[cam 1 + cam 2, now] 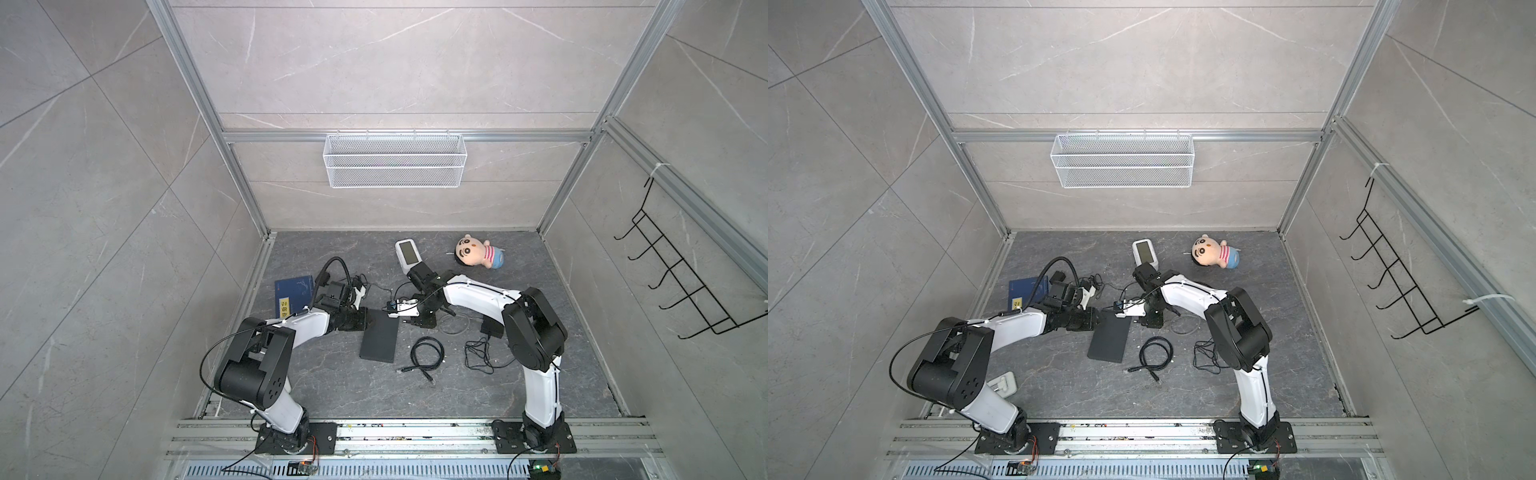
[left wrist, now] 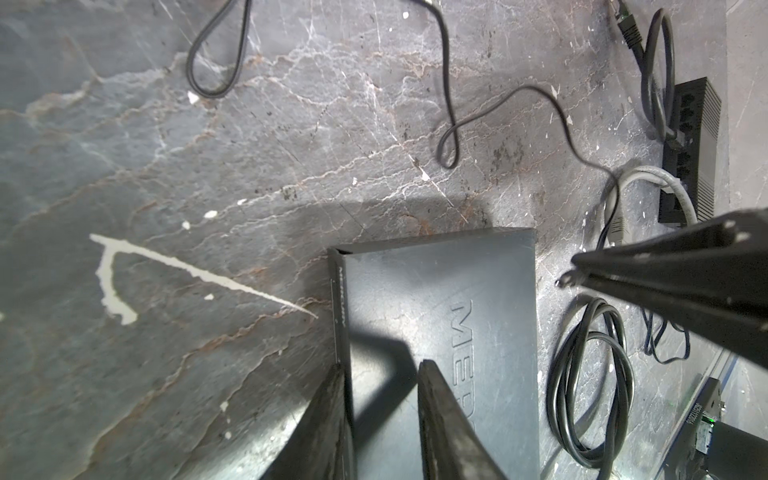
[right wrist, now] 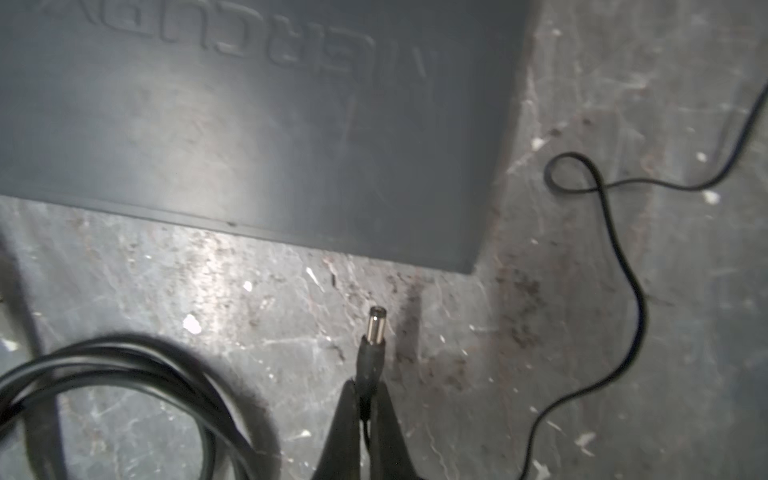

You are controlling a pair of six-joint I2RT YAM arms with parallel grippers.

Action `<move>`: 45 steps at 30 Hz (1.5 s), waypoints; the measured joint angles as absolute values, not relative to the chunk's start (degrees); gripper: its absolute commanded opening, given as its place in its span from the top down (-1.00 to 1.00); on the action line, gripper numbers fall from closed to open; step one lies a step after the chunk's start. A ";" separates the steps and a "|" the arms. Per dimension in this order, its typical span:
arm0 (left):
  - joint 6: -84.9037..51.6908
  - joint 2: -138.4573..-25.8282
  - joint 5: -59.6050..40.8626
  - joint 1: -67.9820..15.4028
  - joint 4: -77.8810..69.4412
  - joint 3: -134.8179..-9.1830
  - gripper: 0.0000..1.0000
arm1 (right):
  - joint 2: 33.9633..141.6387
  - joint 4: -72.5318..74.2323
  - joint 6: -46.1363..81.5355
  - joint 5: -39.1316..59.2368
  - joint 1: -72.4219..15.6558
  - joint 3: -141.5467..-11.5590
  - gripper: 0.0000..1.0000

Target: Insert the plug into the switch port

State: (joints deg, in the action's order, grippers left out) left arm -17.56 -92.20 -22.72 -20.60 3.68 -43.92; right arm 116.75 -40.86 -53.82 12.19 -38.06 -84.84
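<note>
The right hand is clamped on the plug. The plug's metal tip juts past the fingertips toward the switch, close to its edge near a corner but not touching. The left hand, fingers apart, straddles the switch's side edge on the worktop.

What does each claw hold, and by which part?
The right claw pinches the plug by its black sleeve, behind the tip. The left claw stands open over the switch, holding nothing.
</note>
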 measured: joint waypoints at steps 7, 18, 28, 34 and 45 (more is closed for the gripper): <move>-17.82 -92.20 -22.72 -20.58 3.31 -43.77 0.35 | 118.89 -43.55 -53.63 11.70 -38.89 -87.31 0.97; -18.20 -92.20 -22.76 -20.58 2.31 -43.35 0.35 | 121.64 -43.88 -52.07 11.42 -39.27 -89.82 0.97; -18.22 -92.20 -22.92 -20.58 1.08 -42.61 0.35 | 121.64 -43.09 -51.83 11.79 -39.24 -89.58 0.97; -18.63 -92.23 -23.05 -20.58 0.75 -42.48 0.35 | 121.64 -42.83 -50.35 11.77 -39.09 -89.56 0.98; -18.96 -92.23 -23.05 -20.58 0.71 -42.48 0.35 | 121.64 -39.59 -47.57 12.71 -37.45 -88.77 0.98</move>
State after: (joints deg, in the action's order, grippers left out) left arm -18.96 -92.23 -23.05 -20.58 0.71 -42.48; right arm 121.64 -39.59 -47.57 12.71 -37.45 -88.77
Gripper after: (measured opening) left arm 0.324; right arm 0.062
